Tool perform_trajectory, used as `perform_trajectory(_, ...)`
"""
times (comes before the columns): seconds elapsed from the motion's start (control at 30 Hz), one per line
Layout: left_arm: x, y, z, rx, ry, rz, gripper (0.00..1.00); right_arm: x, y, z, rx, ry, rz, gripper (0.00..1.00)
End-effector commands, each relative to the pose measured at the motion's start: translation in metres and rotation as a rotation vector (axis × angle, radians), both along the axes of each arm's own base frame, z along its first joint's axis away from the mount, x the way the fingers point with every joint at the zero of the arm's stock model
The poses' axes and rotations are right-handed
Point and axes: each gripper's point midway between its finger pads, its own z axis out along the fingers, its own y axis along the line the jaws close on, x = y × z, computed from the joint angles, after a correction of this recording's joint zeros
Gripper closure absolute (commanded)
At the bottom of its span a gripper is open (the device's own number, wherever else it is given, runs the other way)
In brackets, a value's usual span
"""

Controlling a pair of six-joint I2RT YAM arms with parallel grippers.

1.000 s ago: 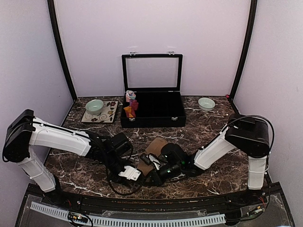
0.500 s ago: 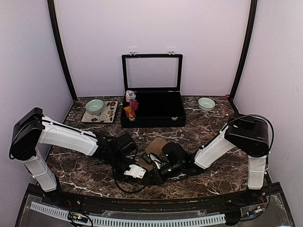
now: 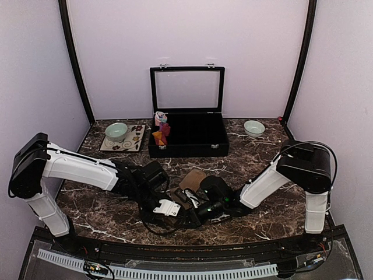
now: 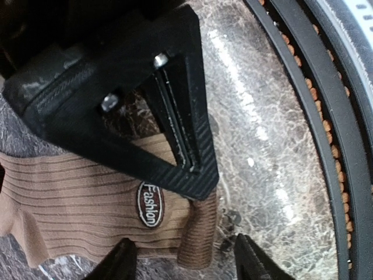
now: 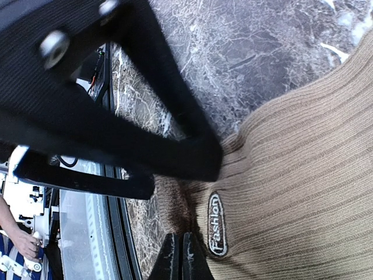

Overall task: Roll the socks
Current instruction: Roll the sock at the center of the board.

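Note:
The tan-brown ribbed sock (image 4: 81, 198) with an oval "Fashion" label (image 4: 150, 204) lies flat on the marble just ahead of the arms (image 3: 191, 179). My left gripper (image 4: 183, 262) is open, its fingertips either side of the sock's cuff end (image 4: 198, 248). My right gripper (image 5: 179, 259) is shut, its tips pressed down on the sock (image 5: 291, 169) beside the label. In the top view both grippers, left (image 3: 179, 214) and right (image 3: 187, 205), meet at the sock's near end. A red and orange sock bundle (image 3: 161, 134) sits in the left end of the black box.
A black box (image 3: 192, 146) with its glass lid raised stands at the back centre. A green bowl (image 3: 116, 130) rests on a patterned tile at the back left, and a pale bowl (image 3: 253, 128) at the back right. The table's black front rail (image 4: 303, 116) runs close by the sock.
My left arm has slid to the right, up to the sock's near end, and its jaws now stand open around the cuff. The right arm has stayed put, shut.

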Motion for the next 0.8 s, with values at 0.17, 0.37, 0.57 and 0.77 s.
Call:
perform_trajectory(0.17, -0.026, -0.004, 0.016, -0.026, 0.093, -0.017, 0.58, -0.018, -0.082, -0.097, -0.428, 0.138, -0.096, 1.0)
perform_trajectory(0.37, -0.027, -0.003, 0.005, -0.002, 0.086, -0.017, 0.61, -0.018, -0.082, -0.097, -0.429, 0.142, -0.095, 1.0)
perform_trajectory(0.57, -0.021, -0.001, -0.008, 0.034, 0.072, 0.012, 0.76, -0.018, -0.082, -0.096, -0.428, 0.141, -0.095, 1.0)
perform_trajectory(0.77, -0.015, 0.005, -0.021, 0.063, 0.042, 0.041, 0.78, -0.018, -0.079, -0.094, -0.416, 0.138, -0.093, 1.0)
